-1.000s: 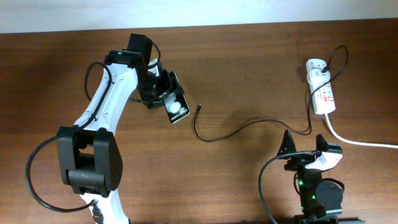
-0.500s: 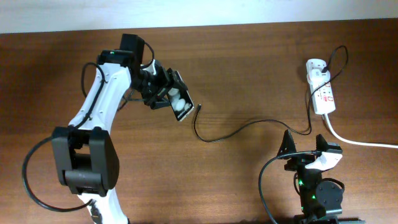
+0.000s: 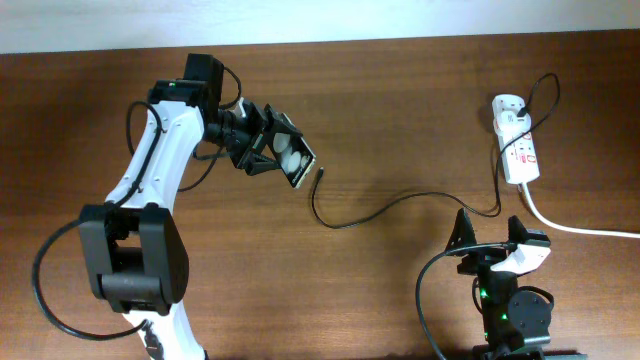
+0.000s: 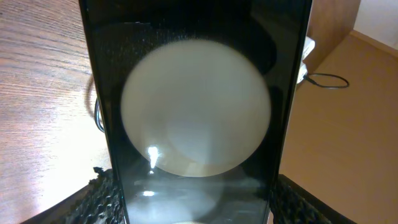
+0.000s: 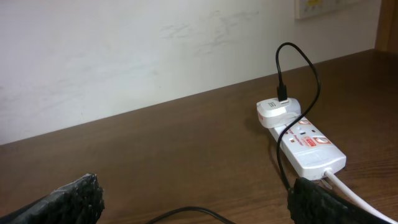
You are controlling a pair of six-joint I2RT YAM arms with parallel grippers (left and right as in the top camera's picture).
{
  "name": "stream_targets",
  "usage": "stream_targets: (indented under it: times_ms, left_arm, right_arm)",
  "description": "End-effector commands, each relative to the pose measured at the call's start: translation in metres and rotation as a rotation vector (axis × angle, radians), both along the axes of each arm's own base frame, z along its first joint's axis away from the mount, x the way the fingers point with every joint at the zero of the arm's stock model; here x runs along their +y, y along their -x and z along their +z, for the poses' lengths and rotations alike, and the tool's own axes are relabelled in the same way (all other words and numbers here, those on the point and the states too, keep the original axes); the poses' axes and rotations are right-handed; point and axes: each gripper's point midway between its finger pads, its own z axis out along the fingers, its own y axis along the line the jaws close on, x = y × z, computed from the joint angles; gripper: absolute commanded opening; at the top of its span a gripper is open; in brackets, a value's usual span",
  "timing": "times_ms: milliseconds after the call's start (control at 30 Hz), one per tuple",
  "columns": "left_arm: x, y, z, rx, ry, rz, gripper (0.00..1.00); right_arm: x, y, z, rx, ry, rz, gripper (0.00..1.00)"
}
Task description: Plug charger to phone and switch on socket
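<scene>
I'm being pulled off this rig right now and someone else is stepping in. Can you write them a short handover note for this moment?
Left gripper: shut on the phone, holding it tilted over the table, left of centre.
Right gripper: open and empty, at the near right edge.
Charger: lies across the table. Its connector tip rests just beside the phone's end, not plugged in. The other end runs to the socket at the far right.
Done: phone is in hand.
Left: join tip and phone, then switch on the socket. Whether the switch is on cannot be read from these views.
</scene>
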Motion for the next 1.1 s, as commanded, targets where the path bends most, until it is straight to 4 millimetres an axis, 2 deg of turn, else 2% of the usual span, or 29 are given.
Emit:
stream_targets:
  times_ms: [0,133,233,400,567,700,933,1067]
  left_arm:
    - [-0.008,-0.001,0.037,-0.055,0.093,-0.009,0.0]
    - [-0.019,0.005,0.054,-0.04,0.212,-0.034,0.0]
    - [-0.019,0.009,0.054,0.086,0.219,0.039,0.0]
    - [-0.019,0.01,0.058,0.155,0.246,0.082,0.0]
    - [-0.017,0.009,0.06,0.159,0.265,0.087,0.0]
    - [-0.018,0.009,0.07,0.178,0.329,0.085,0.0]
    - [-0.014,0.018,0.07,0.303,0.328,0.139,0.0]
    - [-0.014,0.018,0.07,0.314,0.328,0.144,0.0]
  right_arm:
    - [-0.002,0.0,-0.003,0.005,-0.004,-0.012,0.99]
    - [-0.002,0.0,-0.003,0.005,-0.004,-0.012,0.99]
    - [-0.002,0.0,-0.003,0.005,-0.004,-0.012,0.99]
    - [-0.002,0.0,-0.003,0.005,-0.004,-0.012,0.99]
    - [-0.002,0.0,-0.003,0.005,-0.004,-0.012,0.99]
    - [-0.002,0.0,-0.003,0.005,-0.004,-0.012,0.99]
    - [-0.002,0.0,-0.003,0.005,-0.004,-0.012,0.99]
    - [-0.002,0.0,-0.003,0.005,-0.004,-0.012,0.99]
